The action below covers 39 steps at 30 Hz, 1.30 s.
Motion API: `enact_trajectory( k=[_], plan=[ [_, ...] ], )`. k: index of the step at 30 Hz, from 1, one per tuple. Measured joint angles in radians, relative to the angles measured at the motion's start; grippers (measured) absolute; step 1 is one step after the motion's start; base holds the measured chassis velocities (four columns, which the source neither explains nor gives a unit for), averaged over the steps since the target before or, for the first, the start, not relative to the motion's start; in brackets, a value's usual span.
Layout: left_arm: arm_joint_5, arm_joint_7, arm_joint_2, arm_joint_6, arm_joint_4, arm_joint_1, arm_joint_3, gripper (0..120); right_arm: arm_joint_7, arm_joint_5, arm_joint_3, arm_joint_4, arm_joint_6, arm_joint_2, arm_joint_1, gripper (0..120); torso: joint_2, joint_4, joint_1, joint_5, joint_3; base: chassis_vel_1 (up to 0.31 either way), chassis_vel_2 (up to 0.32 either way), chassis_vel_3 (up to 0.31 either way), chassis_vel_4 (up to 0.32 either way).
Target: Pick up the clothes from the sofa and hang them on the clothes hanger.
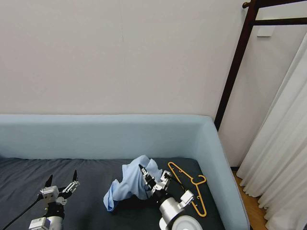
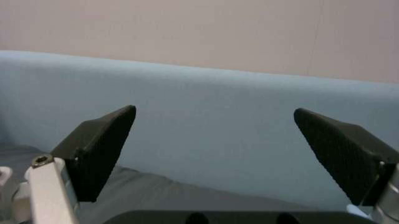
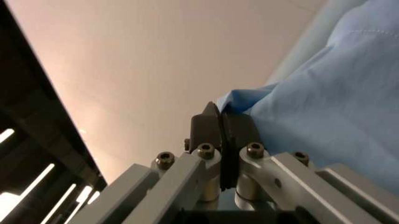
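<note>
Blue garment (image 1: 125, 184), pinched by one fold between clamped fingers of the right gripper (image 1: 143, 170), may slip free; left gripper (image 1: 62, 178) idles near left, fingers apart.

bare seat (image 1: 29, 173) left of shirt (image 1: 128, 184), hanger (image 1: 185, 175) just beside its right

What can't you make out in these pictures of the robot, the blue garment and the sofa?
- Head view: the blue garment is bunched up, so its type is unclear.
- Right wrist view: the right gripper, shut on it, hides how much cloth is pinched.
- Head view: the top edge cuts off the coat stand; the sofa hides its base.
- Head view: the right arm covers part of the orange hanger.
</note>
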Motion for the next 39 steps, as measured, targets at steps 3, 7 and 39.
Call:
enact_trajectory(
  k=[3, 7, 39],
  plan=[
    [0.000, 0.000, 0.000, 0.000, 0.000, -0.001, 0.003, 100, -0.006, 0.030, 0.009, 0.049, 0.018, -0.023, 0.005, 0, 0.000, 0.0000, 0.000, 0.0000, 0.000, 0.000, 0.000, 0.000, 0.000],
    [0.000, -0.001, -0.001, 0.000, -0.009, 0.000, 0.006, 100, 0.050, 0.090, 0.034, 0.198, 0.034, -0.096, 0.005, 0, 0.000, 0.0000, 0.000, 0.0000, 0.000, 0.000, 0.000, 0.000, 0.000],
    [0.030, -0.015, -0.046, -0.049, -0.077, 0.100, -0.067, 100, 0.403, -0.427, -0.097, -0.731, -0.099, 0.143, 0.412, 25, 0.000, 0.0005, 0.000, 0.0000, 0.000, 0.000, 0.000, 0.000, 0.000]
  ],
)
